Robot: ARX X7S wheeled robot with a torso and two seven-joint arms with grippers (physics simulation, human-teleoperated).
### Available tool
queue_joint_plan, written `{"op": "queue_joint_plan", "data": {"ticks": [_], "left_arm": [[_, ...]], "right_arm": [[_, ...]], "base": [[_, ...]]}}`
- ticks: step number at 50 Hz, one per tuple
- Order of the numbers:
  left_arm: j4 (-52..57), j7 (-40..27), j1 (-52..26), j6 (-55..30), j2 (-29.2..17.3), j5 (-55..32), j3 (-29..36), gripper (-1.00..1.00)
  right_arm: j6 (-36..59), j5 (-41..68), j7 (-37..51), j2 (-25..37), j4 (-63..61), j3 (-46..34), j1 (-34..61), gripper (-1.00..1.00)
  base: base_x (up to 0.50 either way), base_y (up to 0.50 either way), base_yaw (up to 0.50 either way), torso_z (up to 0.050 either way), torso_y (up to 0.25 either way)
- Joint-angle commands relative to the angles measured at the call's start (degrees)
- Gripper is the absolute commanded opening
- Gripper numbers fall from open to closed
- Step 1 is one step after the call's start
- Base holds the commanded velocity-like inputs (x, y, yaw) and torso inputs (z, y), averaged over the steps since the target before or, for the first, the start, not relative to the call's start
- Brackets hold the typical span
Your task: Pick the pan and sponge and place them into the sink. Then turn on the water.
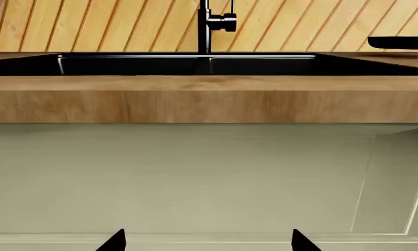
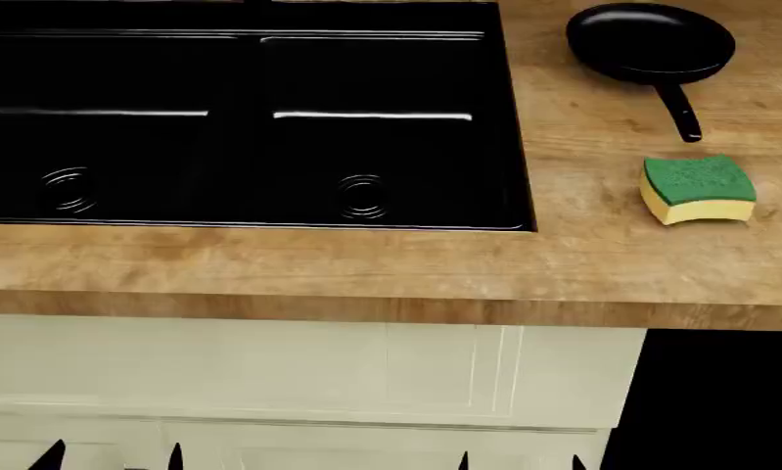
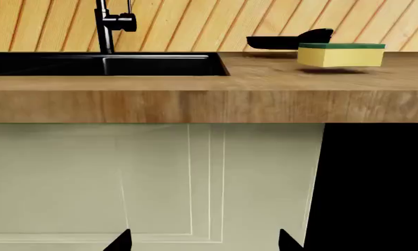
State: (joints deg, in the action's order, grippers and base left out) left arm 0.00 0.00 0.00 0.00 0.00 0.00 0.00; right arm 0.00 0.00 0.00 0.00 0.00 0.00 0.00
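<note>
Down at the near edge of the head view, four black fingertips poke up: the left gripper [image 2: 110, 457] and the right gripper [image 2: 519, 460], both low in front of the cream cabinet doors [image 2: 443, 372]. Each pair stands spread wide with nothing between the tips; both wrist views confirm it, tips apart and only cabinet front beyond them.

Up on the wooden counter [image 2: 586, 264], the sink [image 2: 508, 127] sits black and dry, two drains showing, the tap [image 1: 207, 26] upright behind it with no water running. To the right, well clear of the basin, lies the sponge [image 2: 698, 189], green side up, and beyond it the pan [image 2: 649, 41], handle pointing back toward the sponge. Neither is touched yet; the task looks to be at its very start.

The risks, as I judge them: both grippers sit below the counter edge, so a straight reach forward would hit the counter's front. The sponge lies just off the pan handle's end, so a careless approach to either could knock the other. The pan's thin handle may twist in a pinch, and a black pan over a black basin will be hard to judge on release.

No brand, label or writing is readable anywhere.
</note>
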Motion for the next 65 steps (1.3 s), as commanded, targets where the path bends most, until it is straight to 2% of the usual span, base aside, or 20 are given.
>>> {"op": "queue_joint_plan", "data": {"ticks": [1,17,52,65], "left_arm": [[0.6,-0.7,-0.1,-1.8,-0.9,-1.0,1.4,1.0],[0.1,-4.0,-0.8,-1.9,-2.9,-3.8,4.1,1.0],[0.3,-5.9,-0.5,-1.3,-5.7,-7.2,6.5,1.0],[0.3,-6.9,-0.8,-1.6,-6.4,-7.4,7.4,1.0]], "right_arm": [[0.1,0.1,1.0,1.0,-0.3,-1.8,-0.1,1.0],[0.5,1.4,4.0,3.3,-0.4,-4.5,-0.1,1.0],[0.0,3.3,6.8,5.7,0.0,-7.4,0.2,1.0],[-0.1,3.9,7.5,6.4,0.2,-8.5,0.4,1.0]], "base": [[0.0,0.0,0.0,0.0,0.0],[0.0,0.0,0.0,0.0,0.0],[0.0,-0.5,0.0,0.0,0.0],[0.0,-0.22,0.0,0.0,0.0]]}}
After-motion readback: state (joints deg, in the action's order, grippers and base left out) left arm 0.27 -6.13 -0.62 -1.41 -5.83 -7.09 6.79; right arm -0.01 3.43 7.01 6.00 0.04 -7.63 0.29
